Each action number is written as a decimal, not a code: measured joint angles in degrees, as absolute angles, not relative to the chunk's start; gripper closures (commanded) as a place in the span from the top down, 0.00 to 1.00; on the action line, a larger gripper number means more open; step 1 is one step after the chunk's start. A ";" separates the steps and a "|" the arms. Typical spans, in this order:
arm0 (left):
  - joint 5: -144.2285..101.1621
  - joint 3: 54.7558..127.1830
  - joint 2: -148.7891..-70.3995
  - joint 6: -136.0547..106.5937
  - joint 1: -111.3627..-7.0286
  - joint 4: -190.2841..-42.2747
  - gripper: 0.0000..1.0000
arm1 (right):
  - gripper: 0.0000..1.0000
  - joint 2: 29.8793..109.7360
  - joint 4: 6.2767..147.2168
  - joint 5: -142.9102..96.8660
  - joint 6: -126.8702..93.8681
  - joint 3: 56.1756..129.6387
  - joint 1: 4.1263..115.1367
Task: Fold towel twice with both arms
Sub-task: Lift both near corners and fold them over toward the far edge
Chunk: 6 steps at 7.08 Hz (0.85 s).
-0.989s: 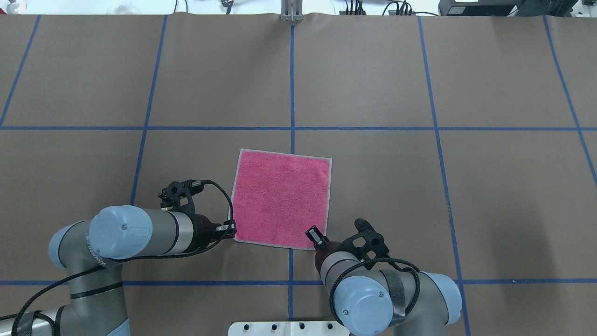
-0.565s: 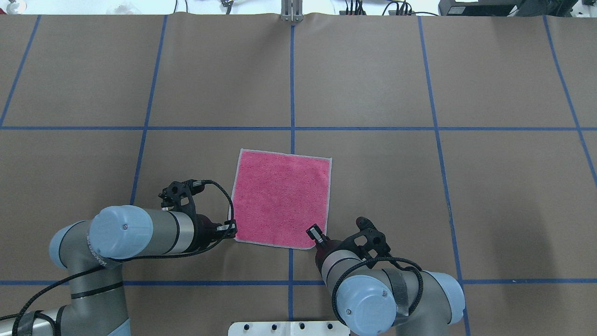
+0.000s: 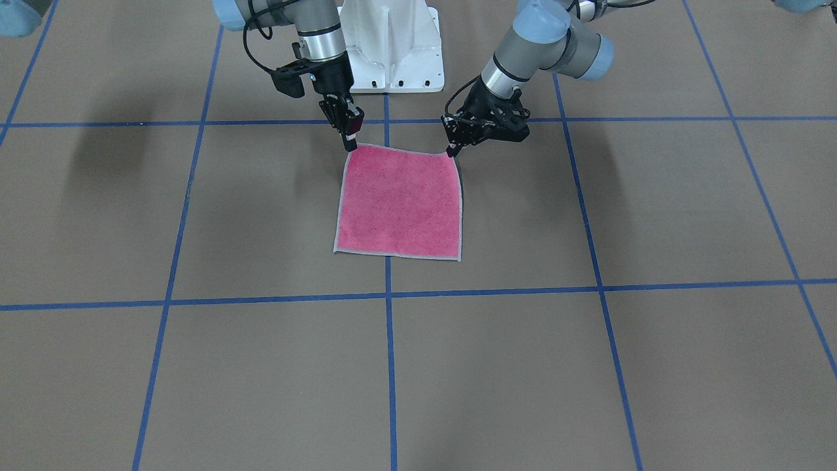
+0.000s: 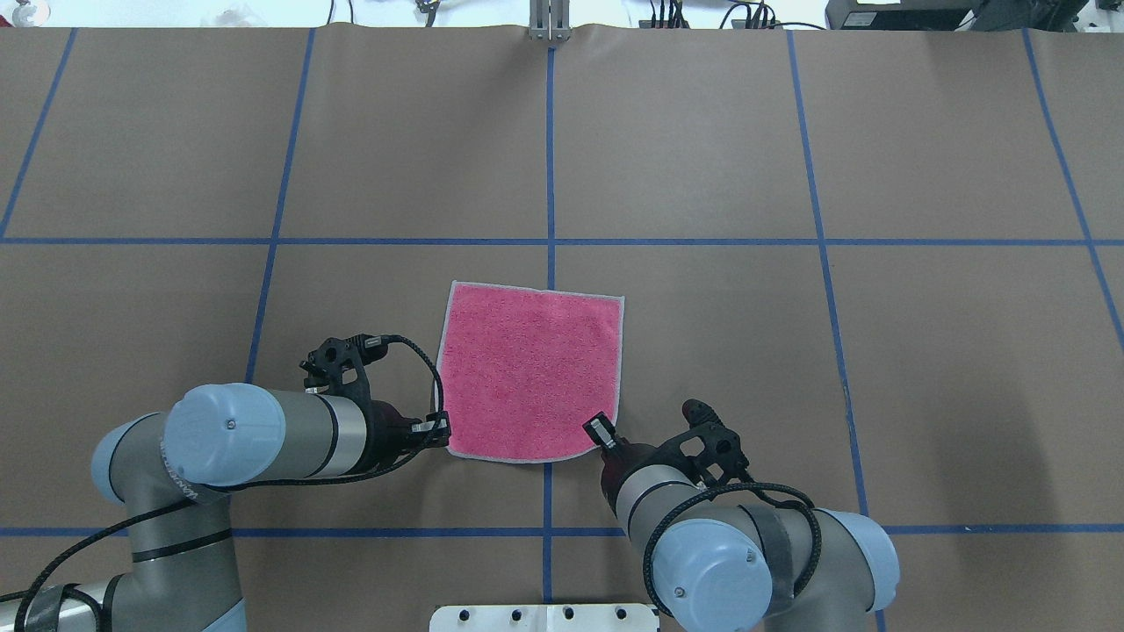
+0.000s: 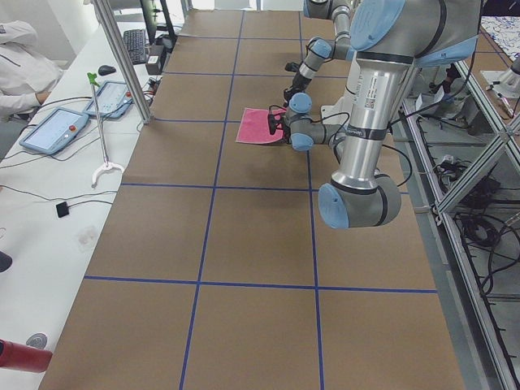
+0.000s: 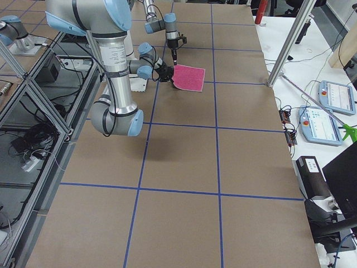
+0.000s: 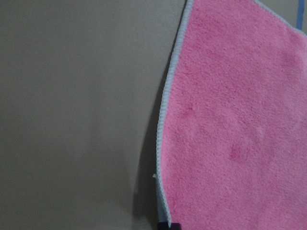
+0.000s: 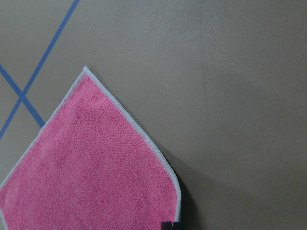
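Towel [image 4: 531, 369] pink-up | left end effector [image 4: 436, 430] grips one corner | right end effector [image 4: 602, 434] grips another

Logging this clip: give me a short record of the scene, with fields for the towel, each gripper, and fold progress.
towel: spread open, pink face up, on the brown table
left gripper: at the towel corner on the robot's near left, shut on it
right gripper: at the near right corner, shut on it
near edge: bowed, corners slightly raised, shadow beneath in both wrist views
far edge: lying flat on the table
folds done: none yet
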<state>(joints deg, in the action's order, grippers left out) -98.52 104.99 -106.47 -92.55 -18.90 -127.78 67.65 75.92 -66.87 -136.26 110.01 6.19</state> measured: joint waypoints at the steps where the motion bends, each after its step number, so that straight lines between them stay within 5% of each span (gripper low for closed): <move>1: -98.69 106.44 -106.29 -92.55 -19.10 -127.74 0.00 | 0.00 68.72 75.93 -67.00 -136.06 111.58 6.47; 6: -98.63 107.66 -106.26 -92.49 -22.33 -127.02 0.00 | 0.00 69.55 75.98 -67.44 -131.90 113.93 10.58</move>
<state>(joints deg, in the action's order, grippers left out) -98.63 107.66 -106.26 -92.49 -22.33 -127.02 69.55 75.98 -67.44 -131.90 113.93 10.58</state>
